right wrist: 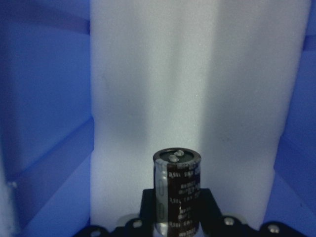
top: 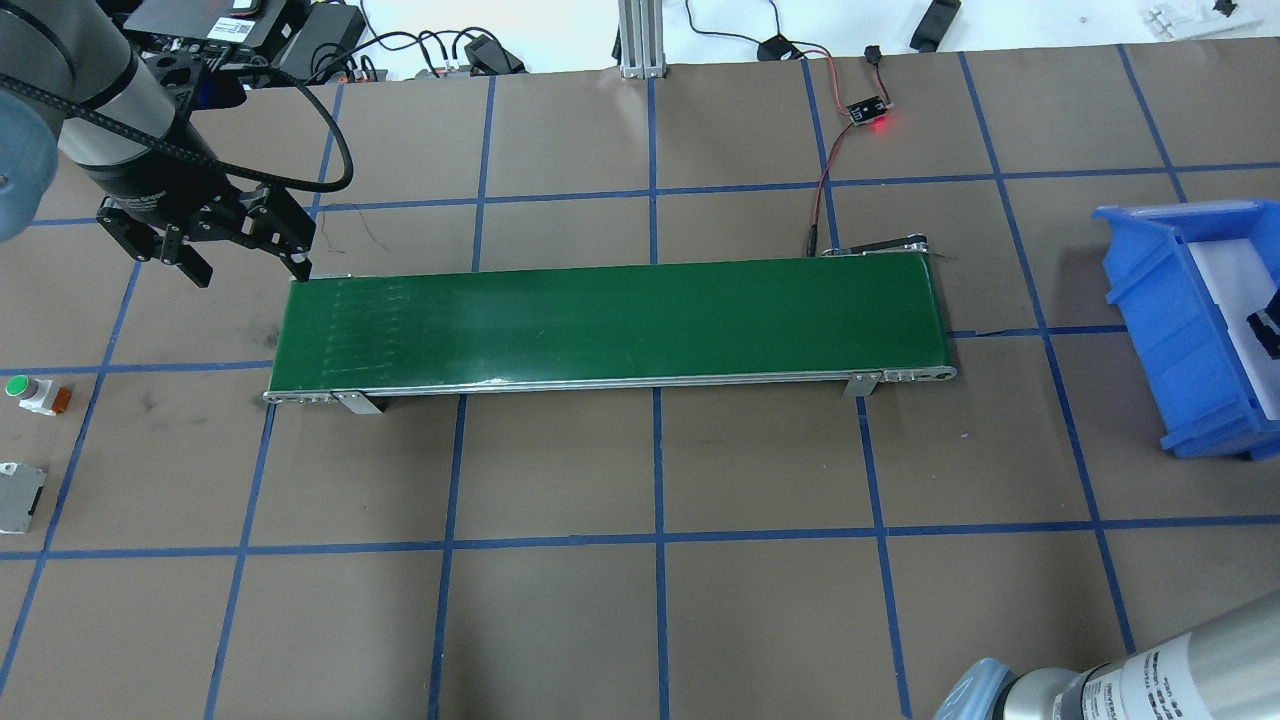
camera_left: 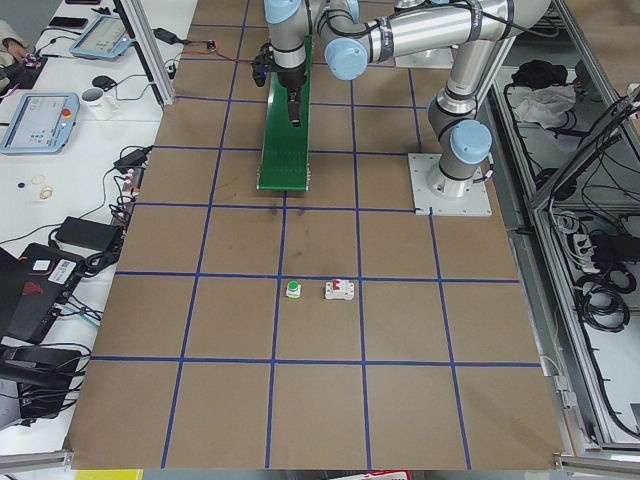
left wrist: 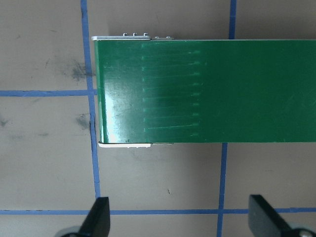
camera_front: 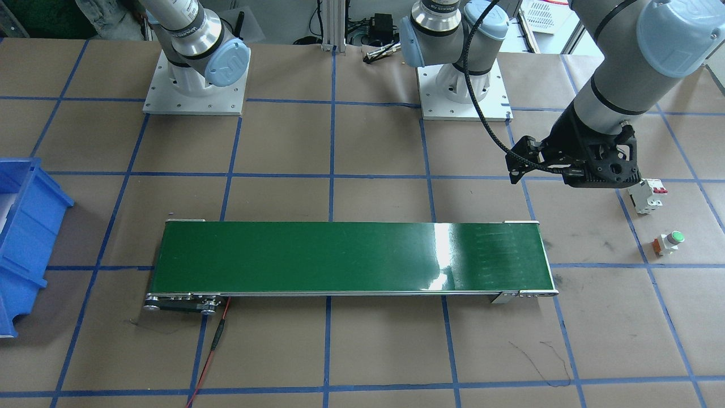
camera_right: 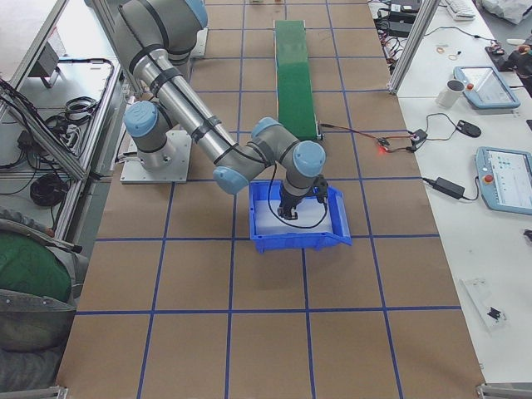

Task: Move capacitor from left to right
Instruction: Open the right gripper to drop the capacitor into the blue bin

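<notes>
The capacitor (right wrist: 177, 192), a stubby dark cylinder with a silvery top, lies on its side between the fingers of my right gripper (right wrist: 177, 224). The gripper is shut on it and holds it over the white foam floor of the blue bin (right wrist: 44, 123). In the overhead view only a dark bit of this gripper (top: 1268, 335) shows inside the bin (top: 1150, 300) at the right edge. My left gripper (top: 250, 270) is open and empty. It hangs just beyond the left end of the green conveyor belt (top: 610, 320), and its fingertips (left wrist: 101, 210) show apart in the left wrist view.
A white circuit breaker with red tabs (camera_front: 645, 195) and a green-topped push button (camera_front: 668, 242) lie on the brown table near the left arm. The belt's red cable (top: 825, 190) runs to a small board at the back.
</notes>
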Controlling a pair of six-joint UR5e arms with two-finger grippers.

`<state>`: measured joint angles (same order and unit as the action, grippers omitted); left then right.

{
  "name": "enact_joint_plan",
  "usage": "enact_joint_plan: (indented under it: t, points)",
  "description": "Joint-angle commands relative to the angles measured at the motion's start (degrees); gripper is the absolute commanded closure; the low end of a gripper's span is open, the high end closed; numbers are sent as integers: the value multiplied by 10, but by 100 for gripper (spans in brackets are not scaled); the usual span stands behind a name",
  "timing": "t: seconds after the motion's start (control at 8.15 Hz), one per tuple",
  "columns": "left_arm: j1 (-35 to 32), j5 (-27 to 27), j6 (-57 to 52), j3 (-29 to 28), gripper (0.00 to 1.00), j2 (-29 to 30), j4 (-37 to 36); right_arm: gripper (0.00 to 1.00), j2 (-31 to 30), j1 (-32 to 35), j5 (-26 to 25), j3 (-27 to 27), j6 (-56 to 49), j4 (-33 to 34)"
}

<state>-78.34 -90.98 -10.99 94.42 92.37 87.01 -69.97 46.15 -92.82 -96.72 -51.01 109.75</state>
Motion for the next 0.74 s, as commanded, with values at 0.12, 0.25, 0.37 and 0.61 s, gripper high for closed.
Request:
enact_joint_plan:
  t: [0.12, 0.25, 0.37, 0.61]
  points:
    - [0, 0, 0, 0, 0, 0, 0, 100, 33, 0, 39, 0, -2, 47]
    - [-1, 0, 0, 0, 0, 0, 0, 100, 39, 0, 54, 0, -3, 58]
    - [0, 0, 0, 0, 0, 0, 0, 98, 46, 0, 55, -1, -2, 59]
    - [0, 1, 0, 0, 0, 0, 0, 42, 41, 0, 104, 0, -3, 60]
